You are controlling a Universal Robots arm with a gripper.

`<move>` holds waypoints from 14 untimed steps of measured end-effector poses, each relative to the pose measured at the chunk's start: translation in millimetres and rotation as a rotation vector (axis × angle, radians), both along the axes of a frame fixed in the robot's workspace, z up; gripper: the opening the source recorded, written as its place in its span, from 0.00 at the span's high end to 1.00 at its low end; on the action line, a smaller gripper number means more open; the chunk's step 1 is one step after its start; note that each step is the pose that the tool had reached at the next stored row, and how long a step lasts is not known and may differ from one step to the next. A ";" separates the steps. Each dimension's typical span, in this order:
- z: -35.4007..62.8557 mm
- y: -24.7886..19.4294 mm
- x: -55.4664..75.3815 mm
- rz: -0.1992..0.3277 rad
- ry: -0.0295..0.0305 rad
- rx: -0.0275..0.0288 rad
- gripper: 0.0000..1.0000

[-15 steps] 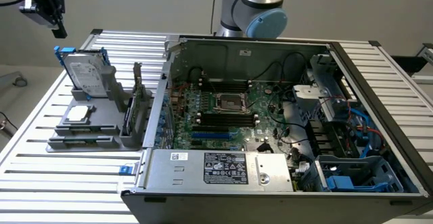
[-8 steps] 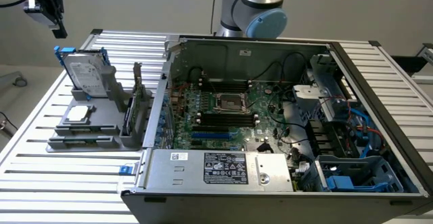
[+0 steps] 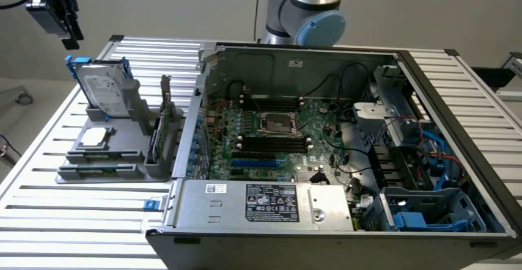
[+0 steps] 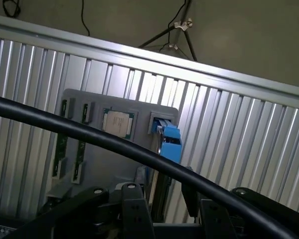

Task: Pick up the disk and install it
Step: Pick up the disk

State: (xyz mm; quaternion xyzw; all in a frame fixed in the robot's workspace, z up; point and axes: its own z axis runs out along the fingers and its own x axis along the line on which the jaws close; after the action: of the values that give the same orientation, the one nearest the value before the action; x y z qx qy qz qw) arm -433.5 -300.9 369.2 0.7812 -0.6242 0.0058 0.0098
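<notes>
Table [image 3: 49,221] carries open PC case [image 3: 326,55] and, to the exterior view's left, a grey holder [image 3: 114,163]. Disk [image 3: 104,90] stands on edge in the holder's far slot, long axis near vertical, blue frame on top. Fingers [image 4: 134,214] hang above it, slightly toward the exterior view's left and well apart, spread, grasping nothing. 1 arm; disk lies below the fingers.
</notes>
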 end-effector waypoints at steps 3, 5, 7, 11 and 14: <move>-3.5 0.0 -5.8 0.000 -0.0113 0.0000 0.58; -6.6 -0.1 -6.5 -0.002 -0.0151 0.0003 0.58; -9.5 0.0 -6.7 -0.013 -0.0158 0.0002 0.58; -15.1 0.0 -6.7 -0.063 -0.0159 -0.0001 0.58; -19.0 0.0 -6.9 -0.101 -0.0159 -0.0005 0.58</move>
State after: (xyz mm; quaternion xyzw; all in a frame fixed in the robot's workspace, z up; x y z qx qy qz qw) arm -440.4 -300.9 350.2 0.7484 -0.6631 0.0116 0.0053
